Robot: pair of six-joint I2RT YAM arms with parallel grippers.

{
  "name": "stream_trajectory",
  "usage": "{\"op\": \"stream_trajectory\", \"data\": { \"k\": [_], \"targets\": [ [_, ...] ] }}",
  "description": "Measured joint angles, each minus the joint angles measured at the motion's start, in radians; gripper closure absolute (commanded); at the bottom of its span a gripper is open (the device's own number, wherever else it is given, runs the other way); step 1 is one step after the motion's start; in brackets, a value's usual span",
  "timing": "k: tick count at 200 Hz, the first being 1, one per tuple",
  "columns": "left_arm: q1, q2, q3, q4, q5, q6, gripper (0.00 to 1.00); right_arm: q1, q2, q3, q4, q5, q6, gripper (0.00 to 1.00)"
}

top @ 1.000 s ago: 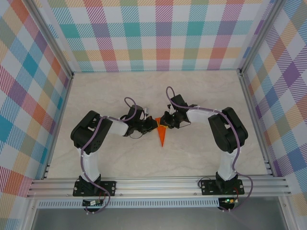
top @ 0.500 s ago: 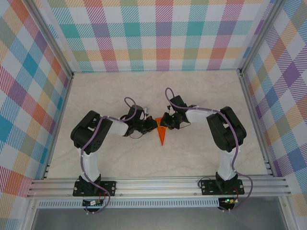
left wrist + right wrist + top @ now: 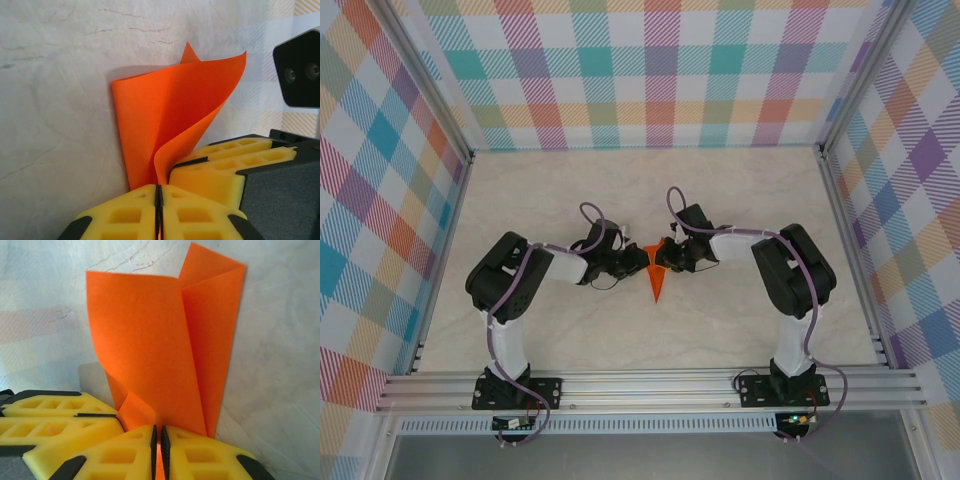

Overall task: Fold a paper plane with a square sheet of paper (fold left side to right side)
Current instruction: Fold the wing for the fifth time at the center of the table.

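The square sheet of paper is folded into a narrow orange dart, the paper plane (image 3: pixel 657 285), lying mid-table with its tip toward the arms. My left gripper (image 3: pixel 638 262) and right gripper (image 3: pixel 666 257) meet at its wide far end. In the left wrist view my left gripper (image 3: pixel 158 188) is shut on the paper's edge, and a loose flap (image 3: pixel 170 110) curls upward. In the right wrist view my right gripper (image 3: pixel 158 429) is shut with orange paper (image 3: pixel 145 340) in its narrow gap. Layered flaps stand up in front of it.
The other gripper's yellow fingers (image 3: pixel 220 165) press close beside mine, as do those in the right wrist view (image 3: pixel 55 415). The marble tabletop (image 3: pixel 550 200) is walled by checked panels. An aluminium rail (image 3: pixel 650 385) runs along the near edge.
The right gripper has shifted slightly, while the left gripper has stayed in place. The dart's tip has shifted a little left and up.
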Motion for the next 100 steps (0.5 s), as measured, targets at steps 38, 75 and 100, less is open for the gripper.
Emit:
{"op": "stream_trajectory", "data": {
  "k": [38,75,100],
  "targets": [
    [0.012,-0.118,-0.051,-0.086,-0.055,0.019,0.70,0.000,-0.001,-0.005,0.010,-0.003,0.000,0.85],
    [0.039,-0.296,-0.119,-0.149,-0.074,0.040,0.73,0.000,-0.001,-0.005,0.011,-0.003,0.000,0.85],
    [0.015,-0.383,-0.158,-0.150,-0.052,0.046,0.78,0.000,-0.001,-0.005,0.011,-0.003,-0.001,0.85]
  ]
}}
